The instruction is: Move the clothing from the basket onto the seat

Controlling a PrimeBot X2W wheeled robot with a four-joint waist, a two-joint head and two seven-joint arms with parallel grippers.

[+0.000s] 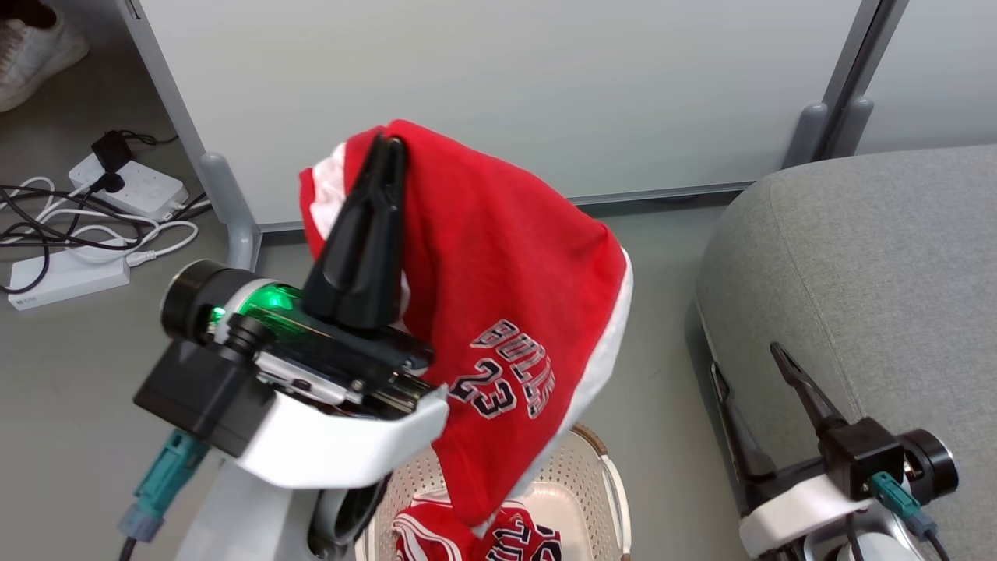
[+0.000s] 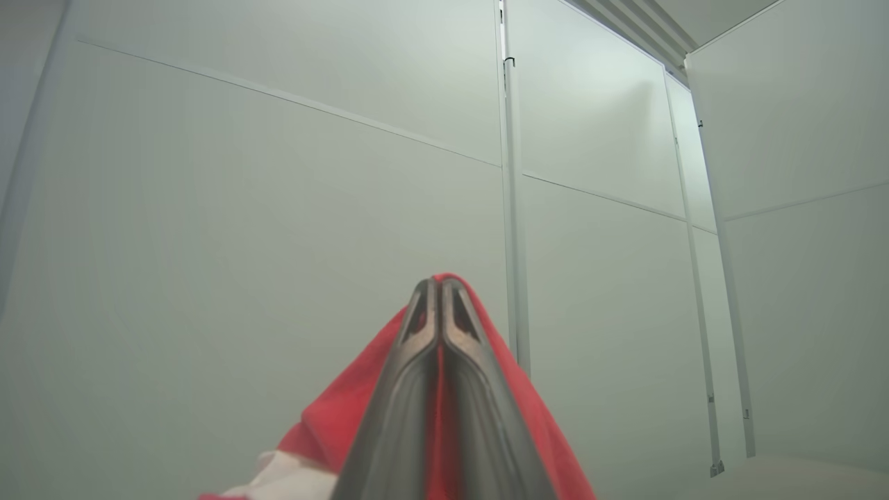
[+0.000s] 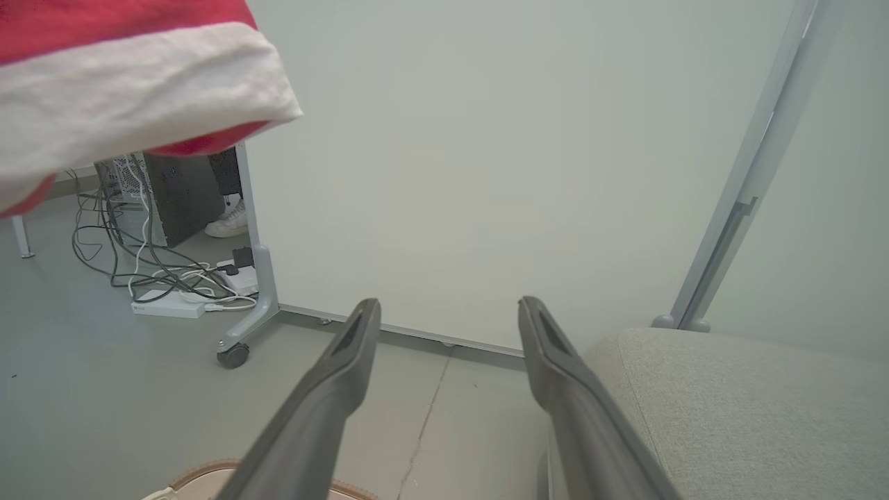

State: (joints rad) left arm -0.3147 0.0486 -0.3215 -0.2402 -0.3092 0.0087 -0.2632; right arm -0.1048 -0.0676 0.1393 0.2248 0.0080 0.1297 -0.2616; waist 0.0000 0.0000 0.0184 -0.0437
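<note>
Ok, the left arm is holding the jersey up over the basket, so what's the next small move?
Probably swing the left gripper to the robot's right, toward the seat, keeping it shut. Its fingers are clamped on the red jersey, which hangs above the basket. The seat lies off to the right, so the cloth needs to travel sideways before any release.

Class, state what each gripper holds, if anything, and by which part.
Left gripper pinches the red jersey at a bunched fold near its white trim; right gripper holds nothing.

Left pincer (image 2: pixel 438 283) closed, pinching red clothing (image 2: pixel 333 417)
</note>
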